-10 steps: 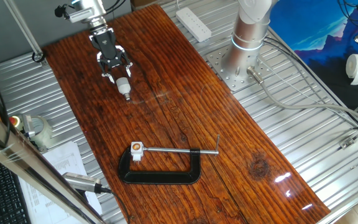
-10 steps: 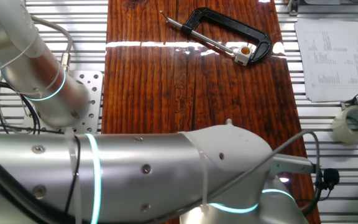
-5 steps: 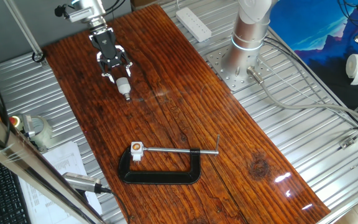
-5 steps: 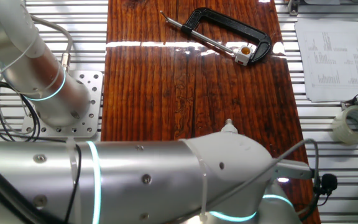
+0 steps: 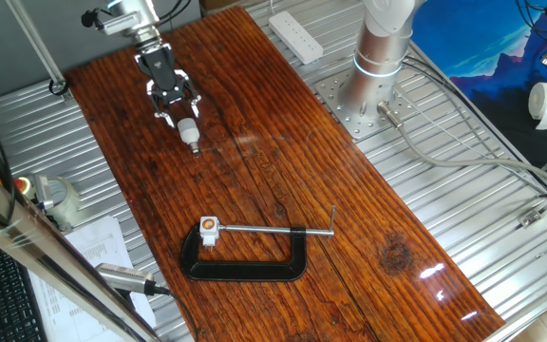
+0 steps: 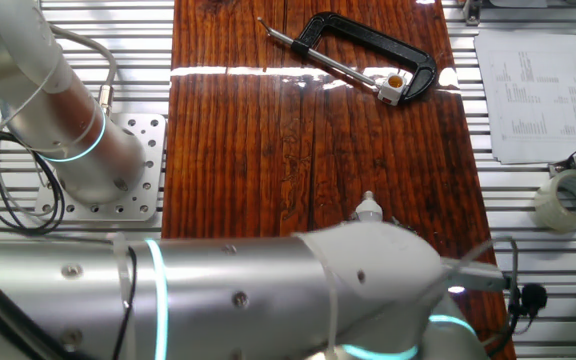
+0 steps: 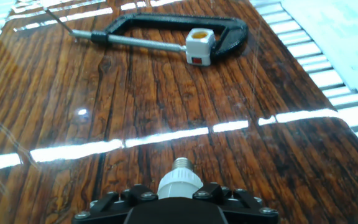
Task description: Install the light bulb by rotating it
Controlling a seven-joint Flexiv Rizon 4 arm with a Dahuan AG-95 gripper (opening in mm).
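My gripper (image 5: 179,115) is shut on the light bulb (image 5: 189,131), a small white bulb whose metal screw base points away from the fingers, just above the far left end of the wooden table (image 5: 283,180). In the hand view the bulb (image 7: 179,178) pokes out between the black fingers (image 7: 229,200), aimed toward the white socket block (image 7: 200,45). The socket block (image 5: 208,227), with its copper-orange hole, is held in a black C-clamp (image 5: 245,264) well away from the gripper. In the other fixed view the arm hides the gripper; only the bulb's tip (image 6: 368,208) shows.
A white power strip (image 5: 295,36) lies at the table's far edge by the arm's base (image 5: 378,66). A tape roll (image 6: 571,198) and a printed sheet (image 6: 528,95) lie on the metal bench beside the table. The C-clamp's screw rod (image 7: 135,41) stretches left in the hand view.
The gripper has shifted very slightly; in the other fixed view the arm sits lower and more of the bulb's tip shows. The clamp and socket have not moved.
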